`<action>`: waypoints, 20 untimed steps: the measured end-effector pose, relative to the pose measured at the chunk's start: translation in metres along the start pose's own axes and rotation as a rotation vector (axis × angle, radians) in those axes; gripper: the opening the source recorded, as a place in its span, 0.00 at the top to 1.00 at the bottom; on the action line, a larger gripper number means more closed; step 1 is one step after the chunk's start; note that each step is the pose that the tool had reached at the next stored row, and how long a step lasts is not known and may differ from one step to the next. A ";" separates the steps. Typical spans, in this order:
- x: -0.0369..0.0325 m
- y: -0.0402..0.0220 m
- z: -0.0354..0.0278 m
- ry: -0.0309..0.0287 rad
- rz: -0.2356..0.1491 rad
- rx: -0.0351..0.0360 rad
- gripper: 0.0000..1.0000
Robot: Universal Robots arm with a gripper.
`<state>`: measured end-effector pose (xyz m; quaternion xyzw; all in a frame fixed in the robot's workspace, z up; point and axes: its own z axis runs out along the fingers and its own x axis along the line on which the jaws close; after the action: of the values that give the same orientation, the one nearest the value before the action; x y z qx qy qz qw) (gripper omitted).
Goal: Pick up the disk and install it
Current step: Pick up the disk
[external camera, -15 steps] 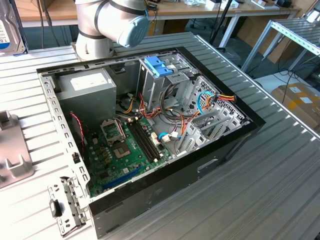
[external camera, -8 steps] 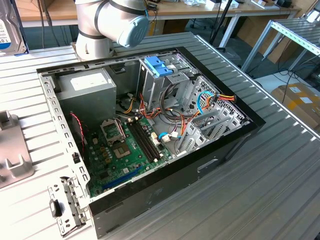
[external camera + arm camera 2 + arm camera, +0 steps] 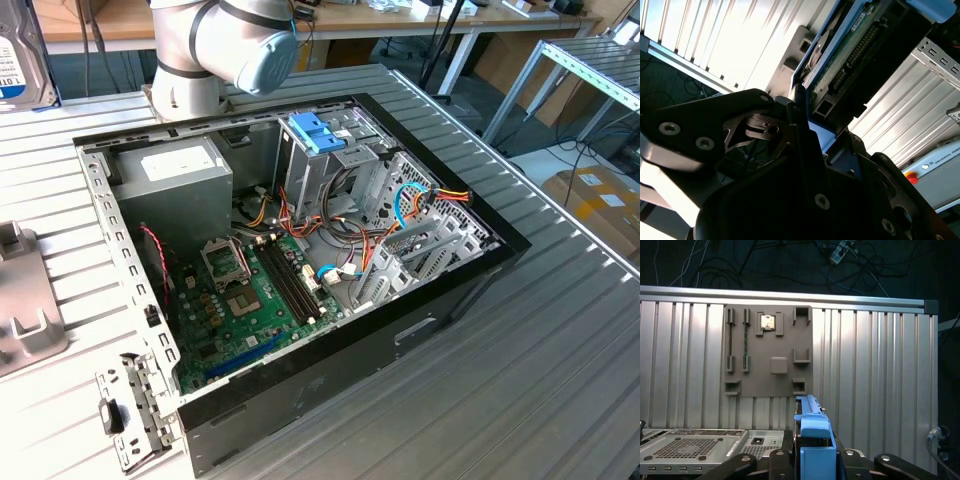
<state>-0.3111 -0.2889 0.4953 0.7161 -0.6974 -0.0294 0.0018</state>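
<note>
the tool [image 3: 816,461] holds the disk [image 3: 812,422] clamped, outside the open computer case [image 3: 400,330]; pickup done, installation not yet done.

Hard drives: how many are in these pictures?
1, perhaps 2. The disk, in its light-blue frame, sits clamped in the gripper in both wrist views. A labelled drive at the exterior view's upper left edge may be the same one. Others may hide inside the computer case.
</note>
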 end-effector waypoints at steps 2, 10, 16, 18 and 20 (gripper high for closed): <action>0.0001 -0.0008 0.0000 0.0000 0.000 0.0000 0.63; 0.0005 -0.0044 -0.0002 0.0000 0.000 0.0000 0.63; 0.0009 -0.0074 -0.0004 0.0000 0.000 0.0000 0.63; 0.0010 -0.0085 -0.0004 0.0000 0.000 0.0000 0.63; 0.0011 -0.0094 -0.0005 0.0000 0.000 0.0000 0.63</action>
<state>-0.3017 -0.2897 0.4953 0.7161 -0.6974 -0.0294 0.0018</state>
